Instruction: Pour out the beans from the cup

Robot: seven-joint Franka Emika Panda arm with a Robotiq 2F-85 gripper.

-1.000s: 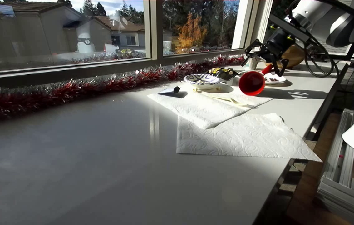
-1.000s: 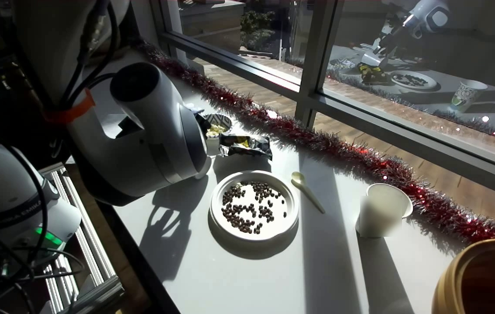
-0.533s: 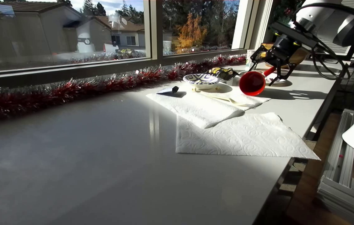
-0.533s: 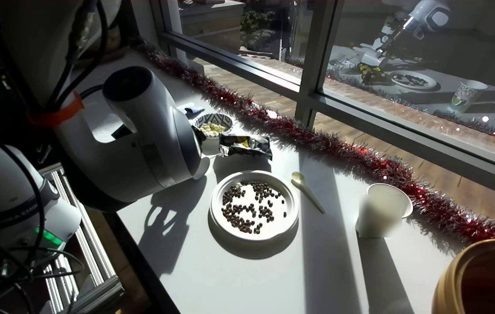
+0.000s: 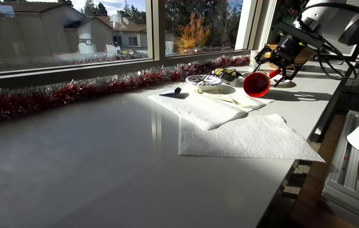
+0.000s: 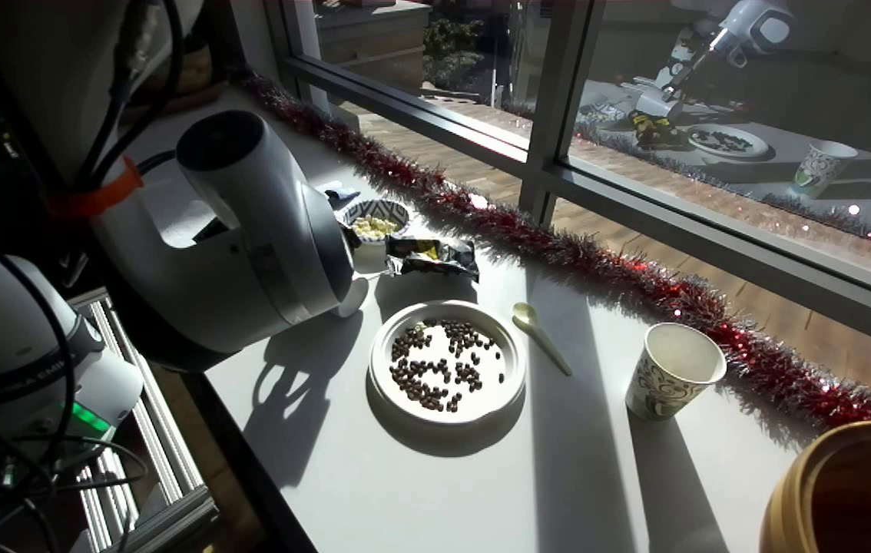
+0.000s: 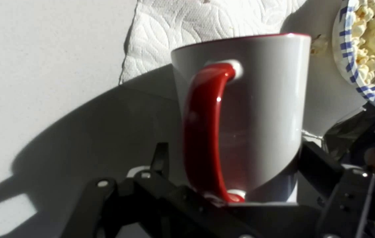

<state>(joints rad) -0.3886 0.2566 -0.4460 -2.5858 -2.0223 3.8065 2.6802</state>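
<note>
Lying sideways, cup (image 7: 267, 105) white w/ red hndl (image 7: 202, 132) & int.

The end effector (image 5: 266, 77) slants downward, jaws apart.

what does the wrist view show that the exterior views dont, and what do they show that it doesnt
Only in the wrist view: the red handle seen as a full loop, both ends joining the mug.
Only in the exterior views: the mug's red inside, the dark beans, a paper cup and a spoon.
Shared: the mug, the tool, the popcorn bowl, the black and yellow packet and paper towel.
</note>
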